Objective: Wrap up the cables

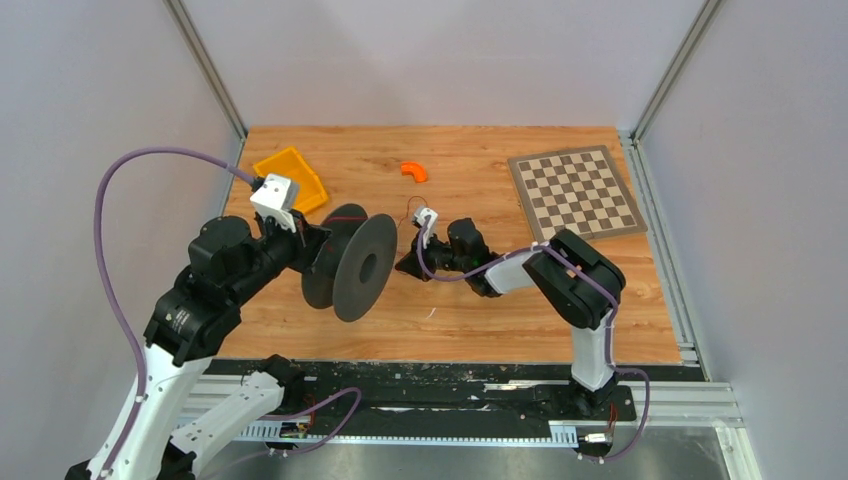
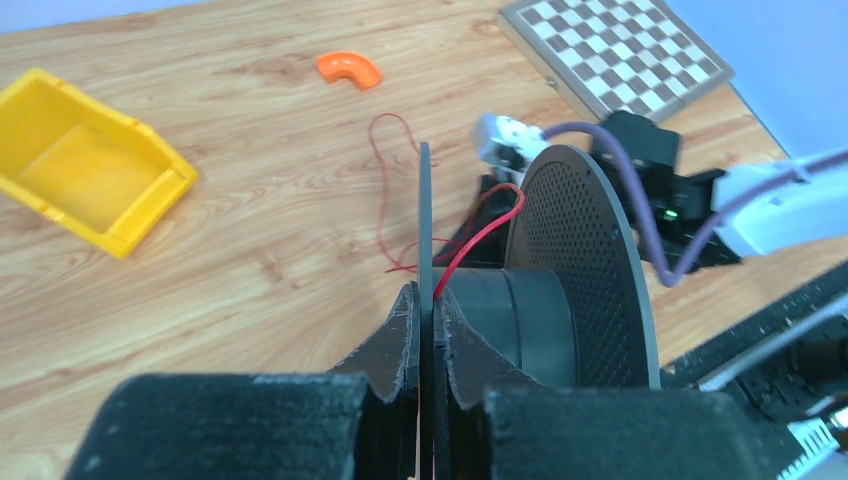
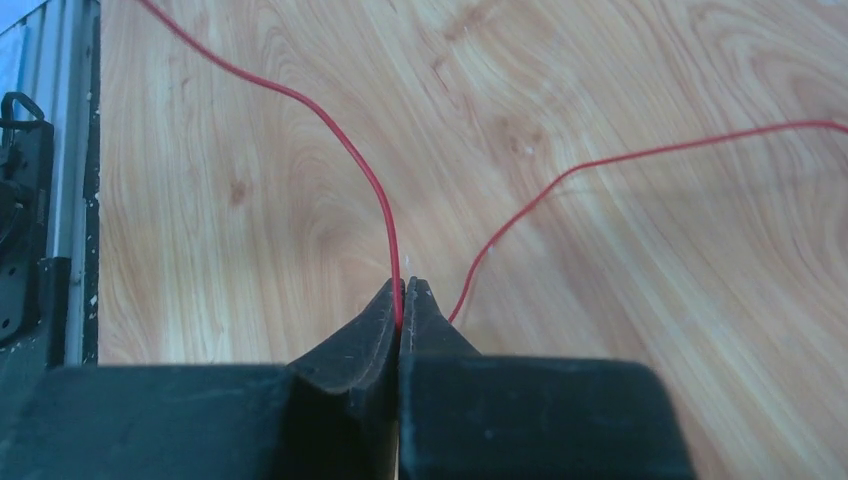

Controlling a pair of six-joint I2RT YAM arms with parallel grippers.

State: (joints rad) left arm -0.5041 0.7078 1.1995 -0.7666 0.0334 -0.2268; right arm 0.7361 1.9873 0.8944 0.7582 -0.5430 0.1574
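A black spool (image 1: 350, 262) is held up in the air left of the table's middle. My left gripper (image 2: 427, 292) is shut on its thin near flange (image 2: 424, 200). The cable is a thin red wire (image 2: 382, 190): it loops loosely on the wood behind the spool and runs onto the grey hub (image 2: 500, 305). Just right of the spool, my right gripper (image 3: 402, 285) is low over the table and shut on the wire (image 3: 345, 140). One strand rises from between its fingertips. A second strand (image 3: 600, 162) curves away to the right.
A yellow bin (image 1: 290, 178) sits at the back left, close behind the left wrist. An orange curved piece (image 1: 414, 171) lies at the back centre. A checkerboard (image 1: 575, 190) covers the back right. A metal rail (image 1: 450, 400) runs along the near edge.
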